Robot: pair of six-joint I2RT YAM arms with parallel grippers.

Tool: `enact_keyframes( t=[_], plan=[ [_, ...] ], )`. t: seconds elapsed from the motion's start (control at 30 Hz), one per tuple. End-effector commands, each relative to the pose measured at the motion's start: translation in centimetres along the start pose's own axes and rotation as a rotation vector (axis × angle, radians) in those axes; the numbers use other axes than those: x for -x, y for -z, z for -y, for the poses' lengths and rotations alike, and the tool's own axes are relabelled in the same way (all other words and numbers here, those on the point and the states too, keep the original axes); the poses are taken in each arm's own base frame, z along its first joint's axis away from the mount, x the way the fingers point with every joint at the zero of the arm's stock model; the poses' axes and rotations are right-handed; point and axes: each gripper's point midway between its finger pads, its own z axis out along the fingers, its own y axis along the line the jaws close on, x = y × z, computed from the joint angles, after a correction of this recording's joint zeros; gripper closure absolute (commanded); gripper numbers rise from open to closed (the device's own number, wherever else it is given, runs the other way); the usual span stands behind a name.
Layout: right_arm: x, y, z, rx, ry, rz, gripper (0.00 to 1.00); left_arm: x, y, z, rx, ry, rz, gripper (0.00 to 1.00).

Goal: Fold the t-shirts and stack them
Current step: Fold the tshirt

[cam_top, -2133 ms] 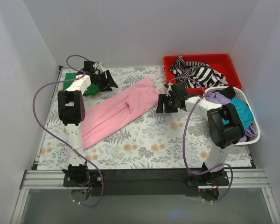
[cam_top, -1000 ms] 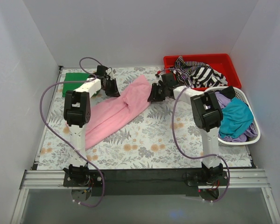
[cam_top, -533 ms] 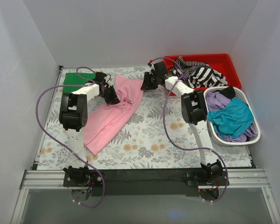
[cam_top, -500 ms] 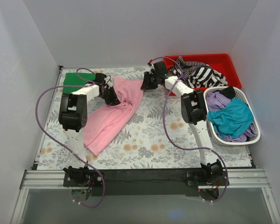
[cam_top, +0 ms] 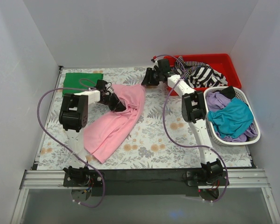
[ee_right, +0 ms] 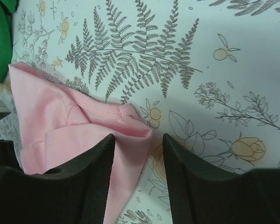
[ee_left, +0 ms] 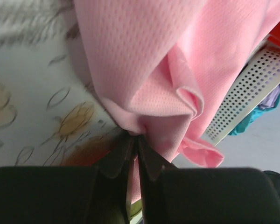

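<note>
The left claw (ee_left: 134,139) is clamped on a gathered fold of the pink t-shirt (cam_top: 114,126), probably to drag that edge over for a fold. The right claw (ee_right: 138,137) stands apart, straddling the shirt's far corner without gripping it. The green t-shirt (cam_top: 82,79) lies flat on the worktop (cam_top: 177,140), near the pink t-shirt's far-left side. No brand, label or writing is legible.

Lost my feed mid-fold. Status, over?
Left hand shut on pink t-shirt, bunched. Right hand open at its far corner. Green t-shirt at far-left corner.
</note>
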Motion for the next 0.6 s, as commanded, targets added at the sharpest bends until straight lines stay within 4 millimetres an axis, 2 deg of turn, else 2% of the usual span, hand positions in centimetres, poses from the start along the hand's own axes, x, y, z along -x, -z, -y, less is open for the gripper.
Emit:
enact_keyframes(
  t=[0.0, 0.07, 0.1, 0.13, 0.17, 0.2, 0.23, 0.27, 0.37, 0.43, 0.57],
  plan=[
    [-1.0, -0.4, 2.8, -0.055, -0.025, -0.025, 0.47, 1.1, -0.8, 1.8, -0.035, 0.033, 0.004, 0.94],
    [-0.1, 0.1, 2.9, -0.049, -0.018, -0.007, 0.45, 1.4, -0.9, 3.2, -0.090, 0.087, -0.010, 0.94],
    [0.5, 0.5, 2.6, -0.047, -0.009, 0.003, 0.44, 2.4, -0.9, 4.6, -0.137, 0.070, 0.009, 0.94],
    [0.3, 0.8, 2.6, -0.047, -0.004, -0.001, 0.44, 2.9, -1.4, 4.8, -0.152, 0.085, -0.002, 0.94],
    [1.1, 1.6, 1.8, -0.040, 0.018, 0.012, 0.43, 3.7, -1.5, 5.6, -0.167, 0.085, 0.009, 0.94],
    [1.1, 2.0, 1.4, -0.031, 0.026, 0.011, 0.43, 5.1, -1.3, 7.3, -0.194, 0.060, 0.028, 0.94],
    [0.2, 2.0, 1.6, -0.035, 0.026, -0.007, 0.43, 5.9, -2.3, 7.0, -0.188, 0.073, 0.019, 0.94],
    [1.1, 3.1, 0.5, -0.032, 0.057, 0.011, 0.42, 6.4, -2.6, 7.1, -0.187, 0.084, 0.008, 0.94],
    [1.7, 5.0, -0.6, -0.070, 0.121, 0.033, 0.41, 8.9, -3.4, 8.4, -0.208, 0.071, 0.036, 0.95],
    [2.6, 6.3, -1.4, -0.085, 0.173, 0.057, 0.40, 10.5, -3.3, 9.7, -0.234, 0.067, 0.062, 0.95],
    [5.5, 10.3, -4.1, -0.117, 0.254, 0.136, 0.37, 12.8, -4.7, 9.7, -0.264, 0.099, 0.069, 0.95]
  ],
)
